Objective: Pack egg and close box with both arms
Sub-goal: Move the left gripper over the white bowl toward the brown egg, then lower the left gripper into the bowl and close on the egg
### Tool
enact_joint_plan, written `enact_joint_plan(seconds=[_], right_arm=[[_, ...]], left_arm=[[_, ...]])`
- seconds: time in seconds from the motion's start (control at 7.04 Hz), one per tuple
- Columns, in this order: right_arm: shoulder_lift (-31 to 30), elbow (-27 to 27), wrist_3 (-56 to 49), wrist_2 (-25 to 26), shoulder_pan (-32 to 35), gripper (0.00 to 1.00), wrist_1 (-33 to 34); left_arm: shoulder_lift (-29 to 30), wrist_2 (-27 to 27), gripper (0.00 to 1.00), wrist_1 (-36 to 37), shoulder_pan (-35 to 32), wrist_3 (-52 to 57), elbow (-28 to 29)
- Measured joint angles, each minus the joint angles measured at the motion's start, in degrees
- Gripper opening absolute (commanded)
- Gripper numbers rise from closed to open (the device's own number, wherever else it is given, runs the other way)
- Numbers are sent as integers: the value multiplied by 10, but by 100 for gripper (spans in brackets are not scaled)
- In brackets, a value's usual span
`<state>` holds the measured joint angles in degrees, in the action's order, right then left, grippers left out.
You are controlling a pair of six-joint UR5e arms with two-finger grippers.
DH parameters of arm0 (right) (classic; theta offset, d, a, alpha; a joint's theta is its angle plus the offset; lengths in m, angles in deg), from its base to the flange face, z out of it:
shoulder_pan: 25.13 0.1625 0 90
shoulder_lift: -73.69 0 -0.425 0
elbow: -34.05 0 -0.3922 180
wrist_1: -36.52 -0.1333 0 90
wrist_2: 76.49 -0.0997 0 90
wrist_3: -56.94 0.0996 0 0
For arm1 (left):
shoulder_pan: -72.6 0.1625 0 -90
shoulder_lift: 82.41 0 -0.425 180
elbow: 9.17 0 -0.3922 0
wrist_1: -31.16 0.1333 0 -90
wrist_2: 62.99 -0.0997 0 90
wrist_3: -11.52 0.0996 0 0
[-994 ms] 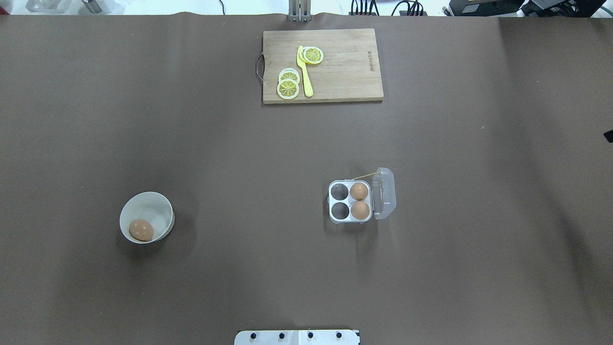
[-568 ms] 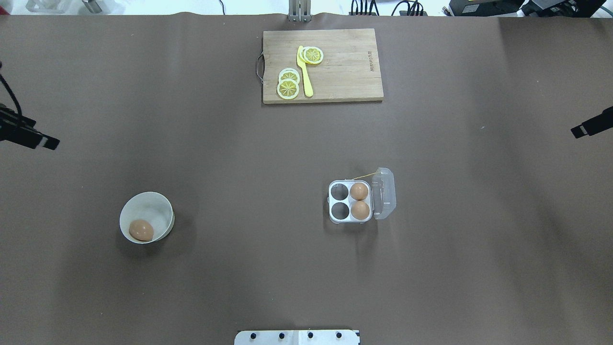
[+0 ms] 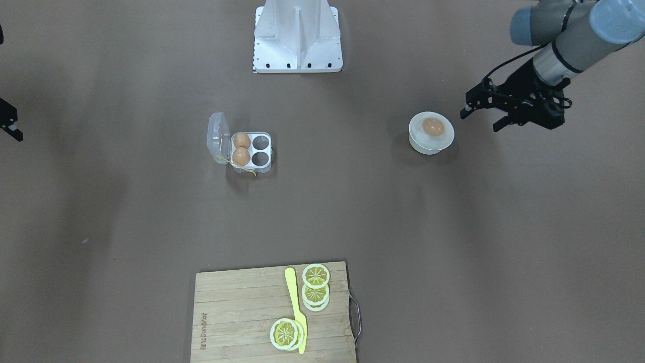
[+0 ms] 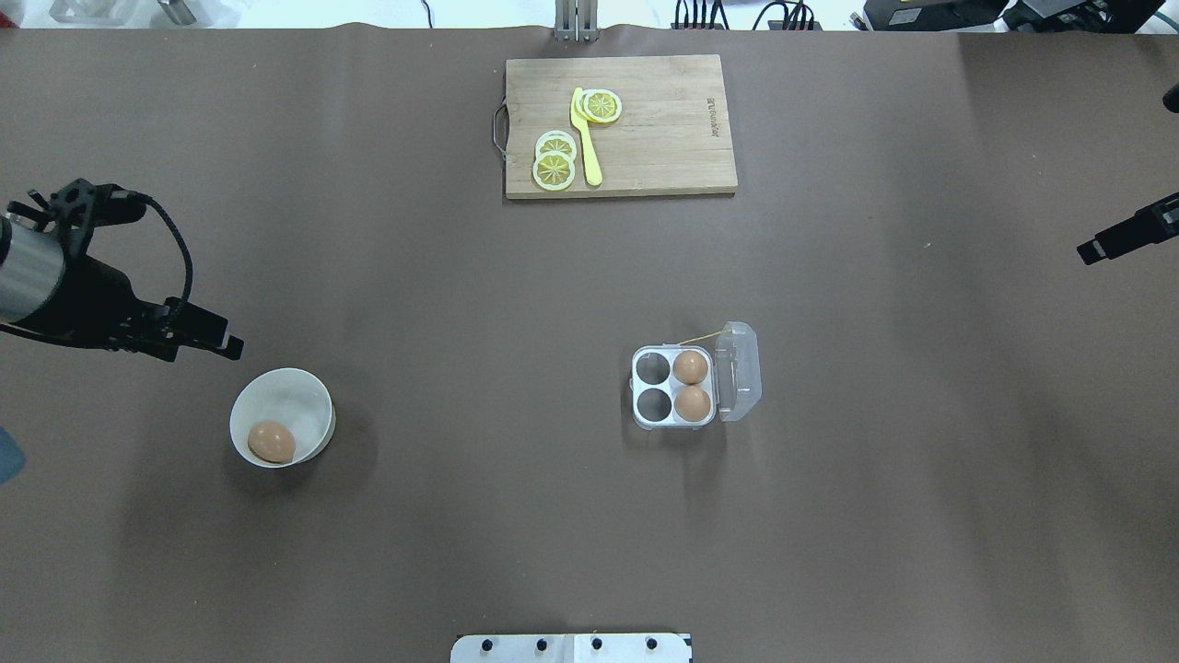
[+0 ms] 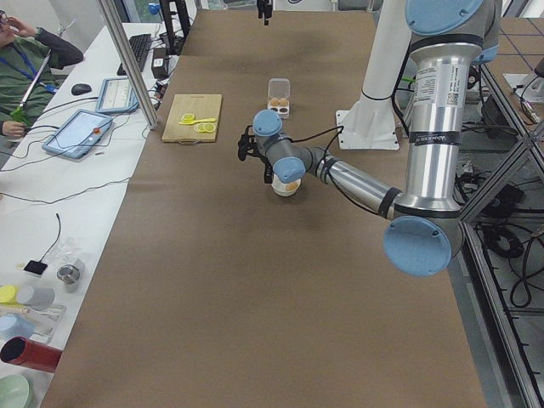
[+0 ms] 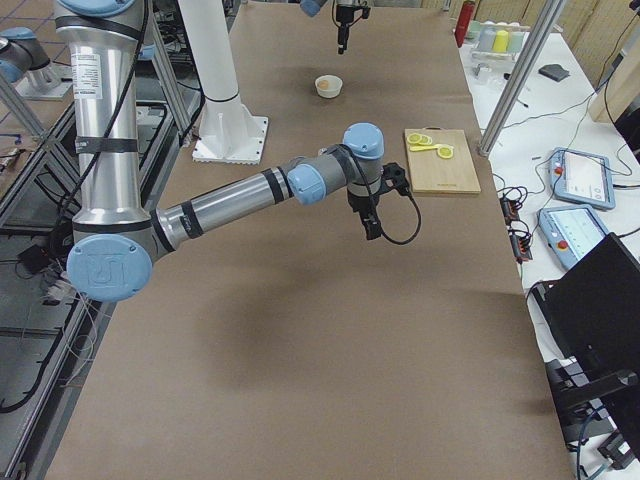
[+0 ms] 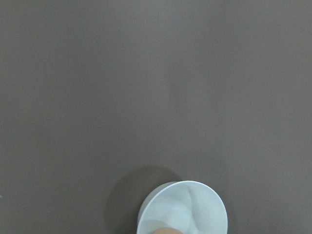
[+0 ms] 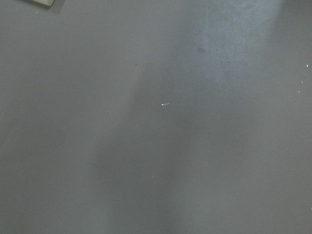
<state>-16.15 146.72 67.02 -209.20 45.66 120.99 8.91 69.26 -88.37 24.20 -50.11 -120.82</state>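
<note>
One orange-brown egg [image 4: 272, 442] lies in a round white bowl [image 4: 304, 398] at the table's left. The clear four-cell box [image 4: 671, 387] stands right of centre with its lid [image 4: 740, 371] swung open to the right. Two eggs [image 4: 691, 367] fill its right cells and the two left cells are bare. My left gripper [image 3: 479, 122] is open and empty, hovering just beside the bowl [image 3: 428, 146]. The left wrist view shows the bowl [image 7: 195, 204] at its bottom edge. My right gripper [image 4: 1091, 250] is at the far right edge, only partly in view, and its jaws are open.
A wooden cutting board [image 4: 663, 138] with lemon slices [image 4: 554, 170] and a yellow knife [image 4: 586, 138] lies at the far middle. The white robot base [image 4: 571, 647] is at the near edge. Brown table surface lies between bowl and box.
My left arm has come in from the left edge and down toward the bowl. My right gripper has edged a little farther into view. Eggs, bowl and box have not moved.
</note>
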Motion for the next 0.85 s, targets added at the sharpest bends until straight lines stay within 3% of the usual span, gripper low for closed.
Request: enact_joint_plan(seconds=[0.43, 0.85], right_arm=[[0, -1, 0, 1, 0, 100, 0], [1, -1, 0, 2, -2, 100, 0]], left_arm=[[1, -94, 89, 1, 81, -208, -6], [1, -135, 88, 2, 123, -258, 9]])
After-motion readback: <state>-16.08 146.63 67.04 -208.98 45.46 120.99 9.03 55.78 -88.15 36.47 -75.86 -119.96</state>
